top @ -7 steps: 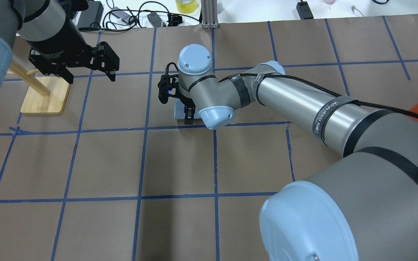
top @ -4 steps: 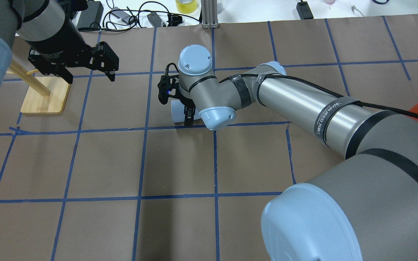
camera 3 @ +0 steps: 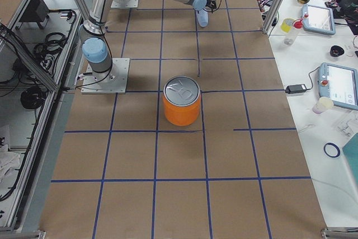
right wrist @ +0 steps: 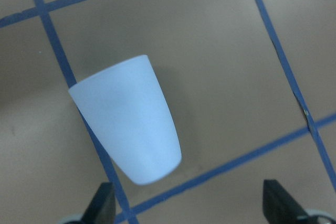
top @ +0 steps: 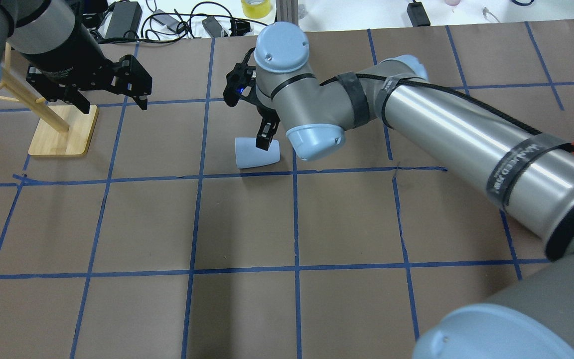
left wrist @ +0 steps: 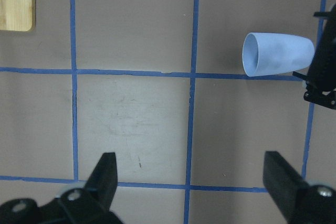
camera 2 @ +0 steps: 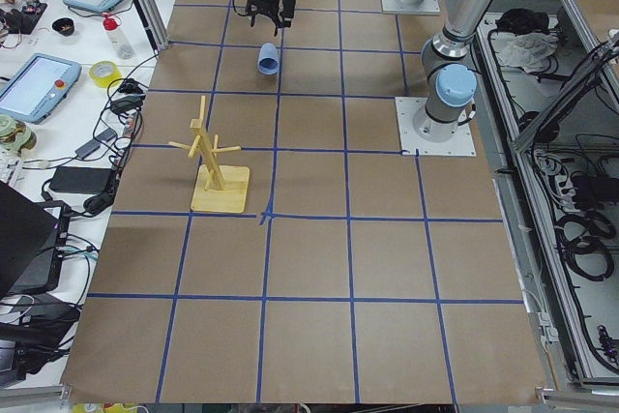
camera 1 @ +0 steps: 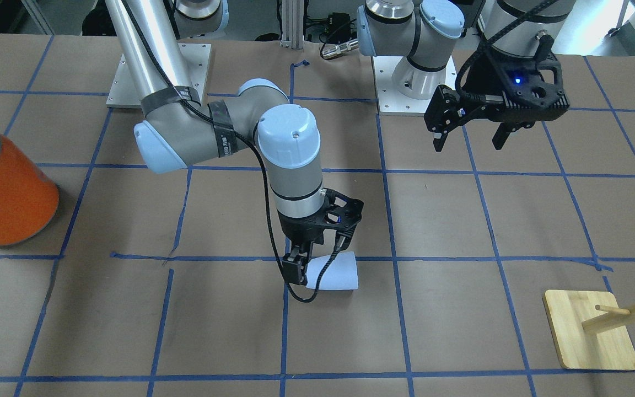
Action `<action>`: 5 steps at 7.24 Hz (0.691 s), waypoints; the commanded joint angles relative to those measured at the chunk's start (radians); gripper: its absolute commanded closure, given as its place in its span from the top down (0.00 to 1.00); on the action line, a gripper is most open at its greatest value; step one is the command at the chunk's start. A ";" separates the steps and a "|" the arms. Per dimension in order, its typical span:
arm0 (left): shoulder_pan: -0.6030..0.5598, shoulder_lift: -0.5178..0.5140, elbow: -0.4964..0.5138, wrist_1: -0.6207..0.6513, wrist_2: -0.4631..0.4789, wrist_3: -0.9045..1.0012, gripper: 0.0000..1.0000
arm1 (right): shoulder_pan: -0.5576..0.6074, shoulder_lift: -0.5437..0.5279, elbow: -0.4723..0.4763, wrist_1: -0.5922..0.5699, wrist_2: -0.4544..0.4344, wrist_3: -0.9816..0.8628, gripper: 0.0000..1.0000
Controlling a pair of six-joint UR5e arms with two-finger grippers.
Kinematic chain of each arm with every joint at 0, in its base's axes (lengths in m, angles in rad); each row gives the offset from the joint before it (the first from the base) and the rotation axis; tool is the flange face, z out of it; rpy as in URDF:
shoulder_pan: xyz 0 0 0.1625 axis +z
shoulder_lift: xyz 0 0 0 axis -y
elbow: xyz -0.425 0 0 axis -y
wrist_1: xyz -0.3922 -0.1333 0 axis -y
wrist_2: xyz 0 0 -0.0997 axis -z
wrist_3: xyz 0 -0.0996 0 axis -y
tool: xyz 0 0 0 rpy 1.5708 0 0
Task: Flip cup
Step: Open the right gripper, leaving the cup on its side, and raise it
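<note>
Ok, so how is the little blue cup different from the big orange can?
The cup lies on its side; the orange can stands upright. The cup is small and pale blue, the can much bigger and orange. The cup's mouth is open, while the can has a silver lid on top. Both rest on the brown table.

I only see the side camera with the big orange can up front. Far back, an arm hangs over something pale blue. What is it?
Observer: A small cup, lying on its side on the table.
Visitor: Is the claw gripping it?
Observer: No. The right claw is open over the cup, not closed on it.
Visitor: And the other arm?
Observer: The left claw hangs open in the air, away from the cup, nearer a wooden rack.
</note>
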 commanded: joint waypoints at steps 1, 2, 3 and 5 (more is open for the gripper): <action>0.053 -0.024 -0.006 0.031 -0.141 0.087 1.00 | -0.122 -0.138 0.003 0.199 -0.016 0.233 1.00; 0.055 -0.045 -0.019 0.041 -0.155 0.102 1.00 | -0.226 -0.189 0.003 0.307 -0.013 0.271 1.00; 0.055 -0.071 -0.074 0.156 -0.263 0.104 1.00 | -0.327 -0.235 0.003 0.402 -0.007 0.352 1.00; 0.057 -0.143 -0.206 0.394 -0.476 0.104 1.00 | -0.374 -0.322 0.003 0.547 -0.013 0.707 1.00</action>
